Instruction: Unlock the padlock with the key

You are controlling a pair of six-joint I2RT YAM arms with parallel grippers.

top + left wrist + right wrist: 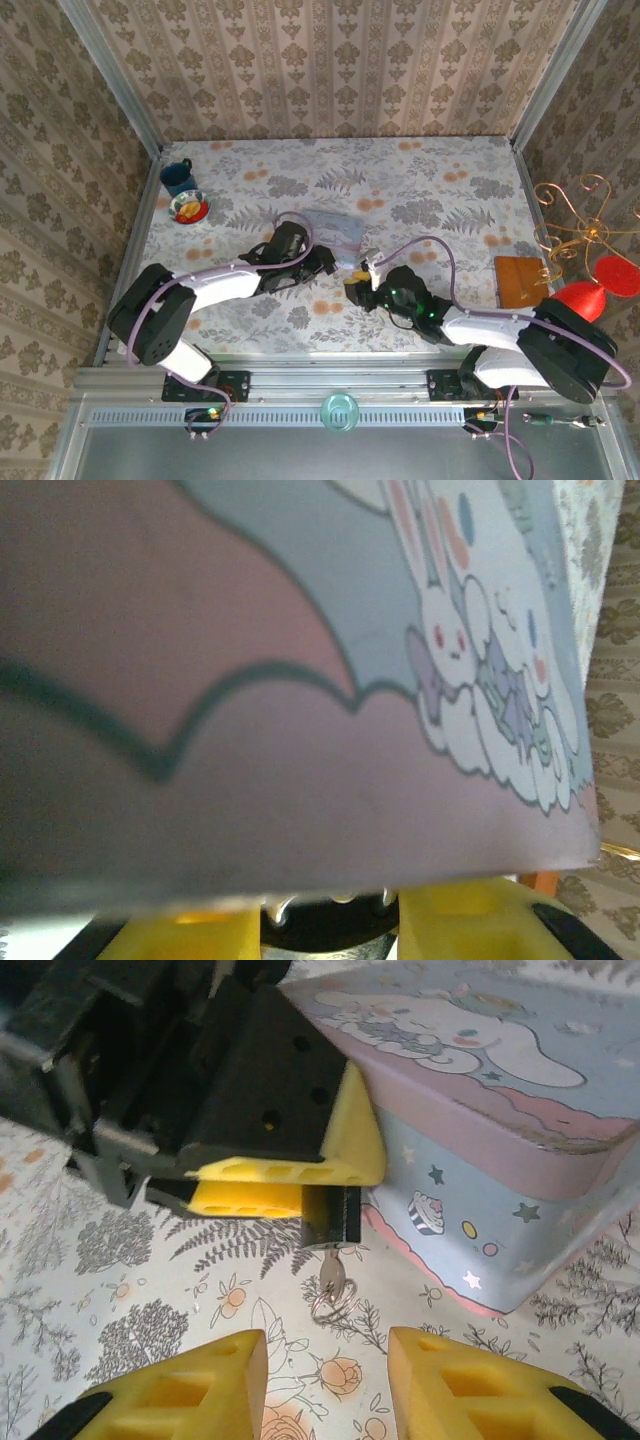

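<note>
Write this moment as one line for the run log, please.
left gripper: shut on padlock, beside tin | key: hangs from padlock's underside | right gripper: open, short of key | shackle: hidden

Black padlock point(331, 1216), pale blue tin point(470, 1150), floral table point(130, 1290)

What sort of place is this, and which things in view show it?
Probably a robot test cell dressed as a room, not a home: wallpapered panels held in an aluminium frame, a floral-covered table, and a left arm and a right arm bolted at its near edge.
</note>
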